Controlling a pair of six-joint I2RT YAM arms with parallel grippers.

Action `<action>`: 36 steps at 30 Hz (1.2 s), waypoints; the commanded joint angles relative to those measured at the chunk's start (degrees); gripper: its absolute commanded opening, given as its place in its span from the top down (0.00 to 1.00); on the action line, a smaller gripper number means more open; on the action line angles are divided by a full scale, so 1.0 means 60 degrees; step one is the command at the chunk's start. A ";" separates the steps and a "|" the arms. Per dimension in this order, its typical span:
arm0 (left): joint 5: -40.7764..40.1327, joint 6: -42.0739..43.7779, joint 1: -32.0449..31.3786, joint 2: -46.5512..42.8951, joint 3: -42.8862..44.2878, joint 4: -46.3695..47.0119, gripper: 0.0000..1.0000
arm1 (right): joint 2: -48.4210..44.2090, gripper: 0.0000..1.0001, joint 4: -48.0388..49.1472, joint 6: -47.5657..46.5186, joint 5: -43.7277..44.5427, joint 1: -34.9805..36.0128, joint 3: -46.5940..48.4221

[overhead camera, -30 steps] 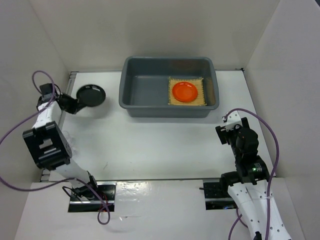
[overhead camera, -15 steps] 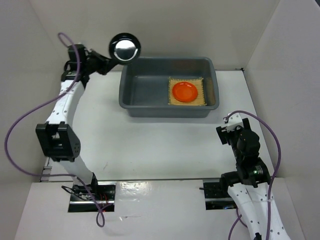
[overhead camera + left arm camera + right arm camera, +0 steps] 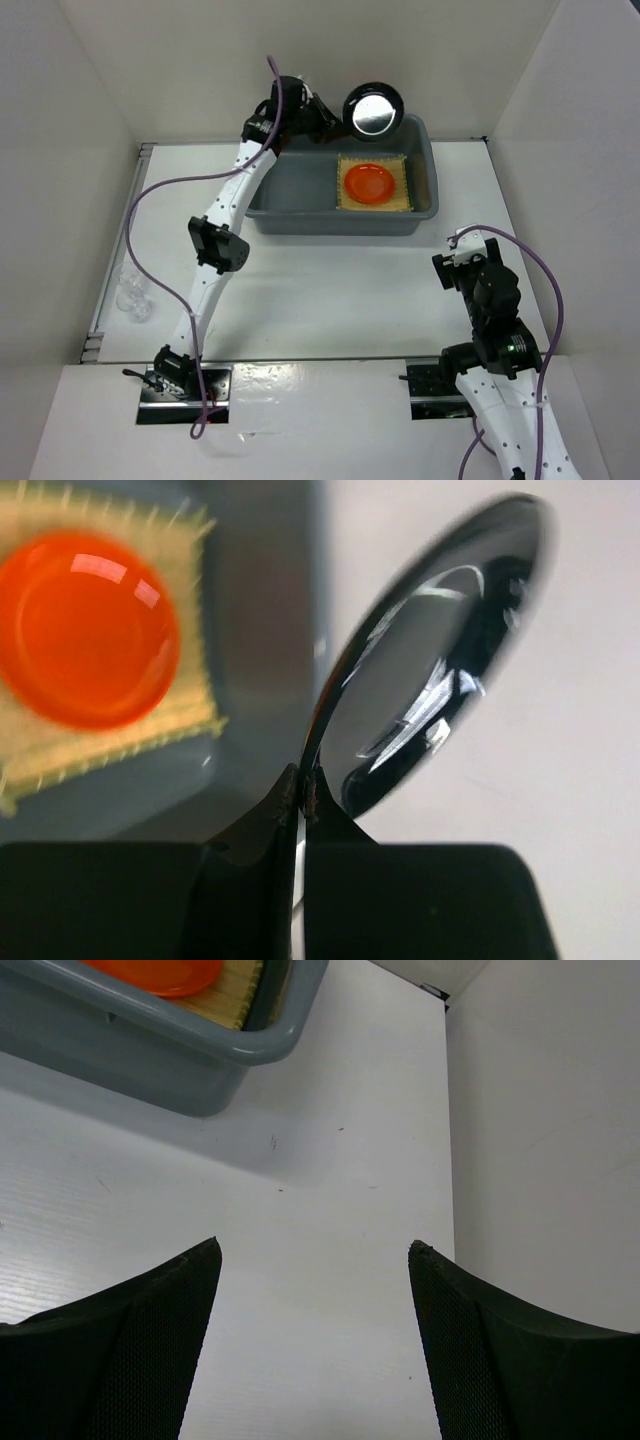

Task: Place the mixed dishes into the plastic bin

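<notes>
**Carriage of the small black plate (image 3: pixel 375 110) toward the grey plastic bin (image 3: pixel 340 210).** The plate is pinched at its rim between the pressed-together fingers of the left claw (image 3: pixel 300 785). It is therefore carried tilted up on edge rather than flat, a rim pinch being about the only hold a shallow dish offers two thin fingers. The left arm is stretched across the bin, and the plate is held in the air over the bin's far rim, just beyond the square bamboo mat (image 3: pixel 402 163).

The mat is laid flat on the bin floor at the right end, with the small orange plate (image 3: pixel 368 183) seated on its middle, so the widest, flattest piece serves as the base. It is judged that the black plate is to be lowered and released inside the bin, probably on or beside the orange plate.

What appears to be the clear glass cup (image 3: pixel 133 298) stands on the worktop (image 3: pixel 330 290) near its left edge, well apart from the bin and not yet packed. The right claw (image 3: pixel 315 1250) is spread and empty. It is held high over the worktop to the near right of the bin, out of the left arm's way.
</notes>
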 commanded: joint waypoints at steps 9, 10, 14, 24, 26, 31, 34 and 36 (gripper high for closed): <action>0.0213 -0.0575 -0.0418 0.2303 0.1660 -0.1418 1.00 | -0.0220 0.20 0.0654 0.0171 0.0295 0.0385 -0.0123; 0.0213 -0.0662 -0.0519 0.2391 0.1660 -0.1417 1.00 | -0.0220 0.20 0.0654 0.0171 0.0295 0.0385 -0.0123; 0.0213 -0.0663 -0.0520 0.2888 0.1660 -0.1607 1.00 | -0.0220 0.20 0.0654 0.0171 0.0383 0.0385 -0.0123; 0.0476 -0.0751 -0.0520 0.3665 0.1660 -0.1520 0.92 | -0.0307 0.20 0.0654 0.0171 0.0383 0.0473 -0.0123; 0.0563 -0.0751 -0.0432 0.3666 0.1660 -0.1520 0.86 | -0.0307 0.20 0.0741 0.0171 0.0383 0.0473 -0.0123; 0.0754 -0.0751 -0.0344 0.3754 0.1660 -0.1417 0.63 | -0.0307 0.20 0.0741 0.0171 0.0383 0.0473 -0.0123; 0.0755 -0.0751 -0.0256 0.3462 0.1660 -0.1126 0.39 | -0.0220 0.20 0.0741 0.0171 0.0383 0.0473 -0.0123; 0.0667 -0.0650 -0.0154 0.2892 0.1660 -0.0790 0.20 | -0.0220 0.20 0.0741 0.0171 0.0383 0.0473 -0.0123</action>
